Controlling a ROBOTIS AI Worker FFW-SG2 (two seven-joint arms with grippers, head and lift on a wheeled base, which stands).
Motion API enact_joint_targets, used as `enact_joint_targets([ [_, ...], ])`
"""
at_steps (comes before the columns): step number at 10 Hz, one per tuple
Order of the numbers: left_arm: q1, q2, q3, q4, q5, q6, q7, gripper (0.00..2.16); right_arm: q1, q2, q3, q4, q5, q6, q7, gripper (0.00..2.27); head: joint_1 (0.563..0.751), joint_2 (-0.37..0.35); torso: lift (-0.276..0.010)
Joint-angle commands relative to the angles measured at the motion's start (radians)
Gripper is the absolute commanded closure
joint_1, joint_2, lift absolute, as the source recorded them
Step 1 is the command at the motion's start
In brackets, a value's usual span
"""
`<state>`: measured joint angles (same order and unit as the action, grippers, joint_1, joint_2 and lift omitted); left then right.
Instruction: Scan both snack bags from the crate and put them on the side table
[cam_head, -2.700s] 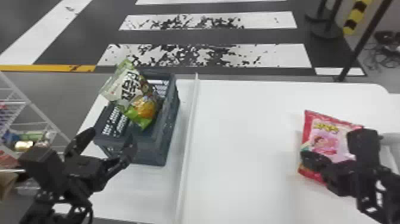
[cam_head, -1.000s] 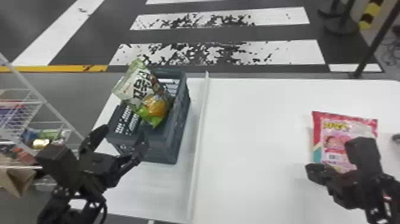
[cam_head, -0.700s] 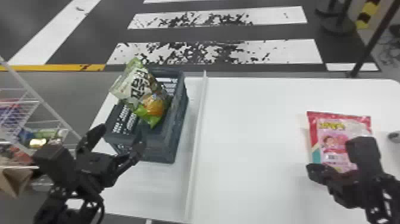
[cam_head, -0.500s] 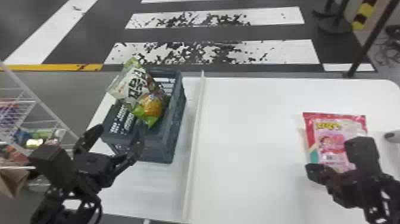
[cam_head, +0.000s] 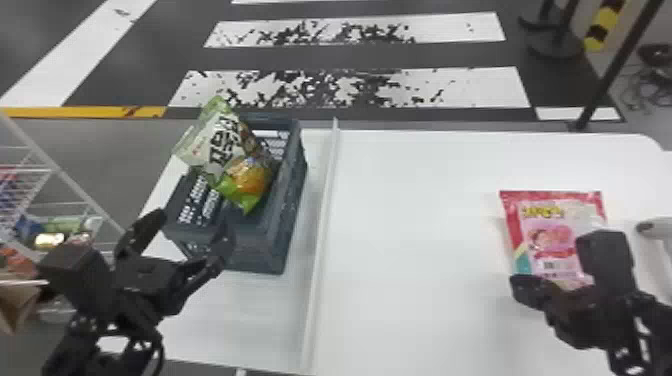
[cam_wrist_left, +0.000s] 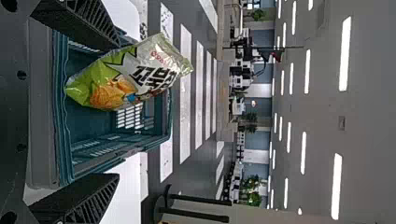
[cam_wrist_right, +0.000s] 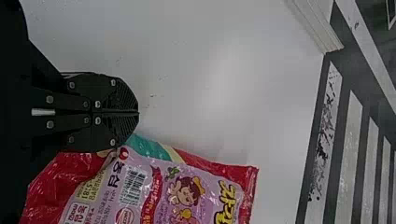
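Black right hand (cam_head: 521, 285) closed together, left hand (cam_head: 193, 226) spread; left wrist view shows ceiling lights (cam_wrist_left: 345, 53), head view a wire rack (cam_head: 64, 176)

The green-and-white bag (cam_head: 220, 142), puffed, leans tilted in the grey slotted crate (cam_head: 255, 252), its top above the rim, left of centre in the head view. The red-and-pink bag (cam_head: 550, 237) lies face up on the white worktop (cam_head: 410, 240), at right.

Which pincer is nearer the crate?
Left. The left pincer is at the near end of the crate; the right pincer is well right of it, by the pink bag.
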<state>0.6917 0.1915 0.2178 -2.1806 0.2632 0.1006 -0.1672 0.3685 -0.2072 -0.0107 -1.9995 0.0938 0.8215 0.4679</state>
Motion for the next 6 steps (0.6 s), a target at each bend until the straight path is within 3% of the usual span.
enact_joint_targets([
  [1, 0.0, -0.001, 0.0, 0.004, 0.001, 0.0, 0.0, 0.0, 0.01, 0.0, 0.0, -0.019, -0.011, -0.003, 0.002, 2.24, 0.695, 0.112, -0.087],
  [2, -0.001, -0.001, 0.0, 0.004, 0.001, -0.003, 0.0, 0.0, 0.038, 0.0, -0.014, -0.071, -0.069, -0.012, 0.003, 2.06, 0.695, 0.116, -0.087],
  [3, -0.001, -0.003, 0.0, 0.005, 0.001, -0.003, 0.0, 0.0, 0.07, 0.005, -0.048, -0.151, -0.146, -0.021, 0.014, 1.51, 0.695, 0.122, -0.087],
  [4, -0.001, -0.003, 0.0, 0.005, 0.001, -0.003, 0.0, 0.0, 0.078, 0.006, -0.081, -0.216, -0.172, 0.0, 0.011, 0.28, 0.695, 0.139, -0.087],
  [5, 0.0, -0.003, 0.002, 0.005, 0.001, -0.003, -0.002, 0.0, 0.075, 0.008, -0.117, -0.242, -0.172, 0.015, -0.011, 0.0, 0.695, 0.147, -0.087],
  [6, 0.002, -0.003, 0.003, 0.007, 0.001, -0.006, -0.002, 0.0, 0.05, 0.011, -0.163, -0.239, -0.17, 0.034, -0.049, 0.0, 0.695, 0.128, -0.087],
])
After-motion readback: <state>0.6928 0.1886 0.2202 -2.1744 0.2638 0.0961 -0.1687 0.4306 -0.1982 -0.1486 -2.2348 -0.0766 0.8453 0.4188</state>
